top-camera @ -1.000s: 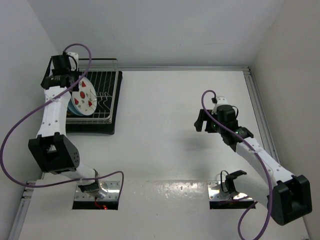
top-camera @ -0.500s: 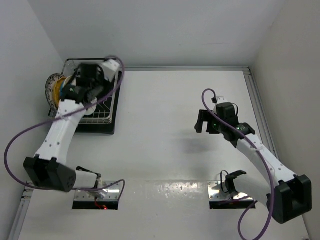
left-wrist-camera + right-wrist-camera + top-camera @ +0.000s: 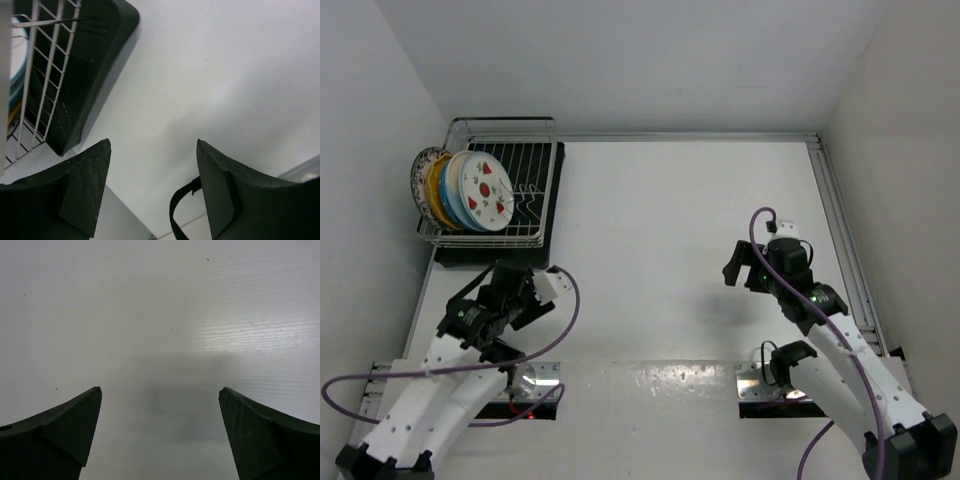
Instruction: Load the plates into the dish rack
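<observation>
While right claw gapes wide, left claw, also wide, has left dish rack.

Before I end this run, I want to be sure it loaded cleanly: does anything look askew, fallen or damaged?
Nothing stands out. The plates stand on edge, packed together at the left end of the dish rack, leaning a little, none on the table. The left gripper and right gripper are open and empty.

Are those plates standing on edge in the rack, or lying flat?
Standing on edge: the plates sit side by side at the left end of the dish rack, faces turned rightward.
</observation>
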`<control>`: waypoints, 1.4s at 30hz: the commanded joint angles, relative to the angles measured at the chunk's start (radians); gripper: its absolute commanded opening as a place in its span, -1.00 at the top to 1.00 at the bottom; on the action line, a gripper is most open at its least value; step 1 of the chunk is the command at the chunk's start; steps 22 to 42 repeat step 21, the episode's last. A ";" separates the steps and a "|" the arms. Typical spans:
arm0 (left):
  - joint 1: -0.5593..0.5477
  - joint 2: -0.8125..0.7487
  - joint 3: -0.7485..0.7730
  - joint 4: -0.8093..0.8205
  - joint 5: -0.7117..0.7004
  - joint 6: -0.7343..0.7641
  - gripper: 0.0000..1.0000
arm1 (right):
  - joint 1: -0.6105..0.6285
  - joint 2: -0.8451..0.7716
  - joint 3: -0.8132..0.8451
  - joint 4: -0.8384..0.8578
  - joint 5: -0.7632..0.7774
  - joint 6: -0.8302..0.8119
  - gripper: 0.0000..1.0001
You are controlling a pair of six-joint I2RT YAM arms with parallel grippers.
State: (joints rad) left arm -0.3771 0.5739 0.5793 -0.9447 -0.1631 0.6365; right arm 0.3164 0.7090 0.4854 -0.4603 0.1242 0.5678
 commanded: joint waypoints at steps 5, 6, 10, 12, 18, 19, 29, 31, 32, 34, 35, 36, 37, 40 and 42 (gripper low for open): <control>0.038 -0.101 -0.042 0.156 0.052 -0.083 -0.57 | 0.001 -0.057 -0.054 -0.077 0.052 0.081 -0.99; 0.062 -0.101 -0.042 0.156 0.075 -0.074 -0.57 | 0.000 -0.072 -0.070 -0.063 0.054 0.075 -0.99; 0.086 -0.114 -0.072 0.182 0.066 -0.083 -0.57 | 0.001 -0.106 -0.109 -0.047 0.057 0.069 -0.99; 0.096 -0.114 -0.072 0.182 0.077 -0.074 -0.57 | 0.001 -0.112 -0.113 -0.049 0.054 0.069 -0.99; 0.115 -0.105 -0.072 0.182 0.077 -0.074 -0.57 | 0.001 -0.109 -0.116 -0.043 0.052 0.079 -0.99; 0.115 -0.105 -0.072 0.182 0.077 -0.074 -0.57 | -0.002 -0.111 -0.119 -0.029 0.049 0.083 -0.99; 0.124 -0.105 -0.072 0.182 0.077 -0.074 -0.57 | 0.001 -0.120 -0.126 -0.023 0.055 0.087 -0.99; 0.124 -0.105 -0.072 0.182 0.077 -0.074 -0.57 | 0.001 -0.120 -0.126 -0.023 0.055 0.087 -0.99; 0.124 -0.105 -0.072 0.182 0.077 -0.074 -0.57 | 0.001 -0.120 -0.126 -0.023 0.055 0.087 -0.99; 0.124 -0.105 -0.072 0.182 0.077 -0.074 -0.57 | 0.001 -0.120 -0.126 -0.023 0.055 0.087 -0.99; 0.124 -0.105 -0.072 0.182 0.077 -0.074 -0.57 | 0.001 -0.120 -0.126 -0.023 0.055 0.087 -0.99; 0.124 -0.105 -0.072 0.182 0.077 -0.074 -0.57 | 0.001 -0.120 -0.126 -0.023 0.055 0.087 -0.99; 0.124 -0.105 -0.072 0.182 0.077 -0.074 -0.57 | 0.001 -0.120 -0.126 -0.023 0.055 0.087 -0.99; 0.124 -0.105 -0.072 0.182 0.077 -0.074 -0.57 | 0.001 -0.120 -0.126 -0.023 0.055 0.087 -0.99; 0.124 -0.105 -0.072 0.182 0.077 -0.074 -0.57 | 0.001 -0.120 -0.126 -0.023 0.055 0.087 -0.99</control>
